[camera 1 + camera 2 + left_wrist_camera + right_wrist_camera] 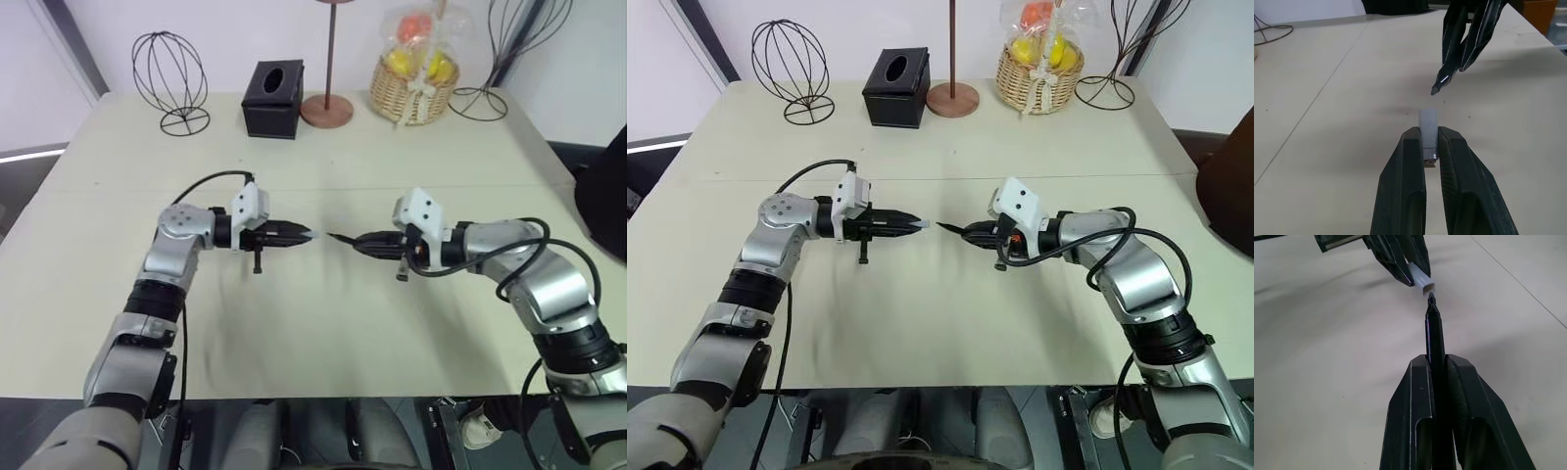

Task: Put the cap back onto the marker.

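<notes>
Above the middle of the table, my left gripper [294, 236] is shut on the cap [1428, 128], a short pale grey tube that sticks out past the fingertips with its open end facing right. My right gripper [364, 242] is shut on the marker [1435, 340], a thin black stick whose pointed tip [331, 235] aims left at the cap. The two grippers face each other at about the same height. A small gap separates the marker's tip from the cap's mouth [1426, 284], and the tip sits a little off the cap's axis.
At the table's far edge stand a wire globe ornament [170, 81], a black tissue box [273, 99], a wooden stand with a round base [327, 108], a wicker basket of fruit [414, 78] and another wire ornament [490, 59]. A seam [323, 186] crosses the tabletop behind the grippers.
</notes>
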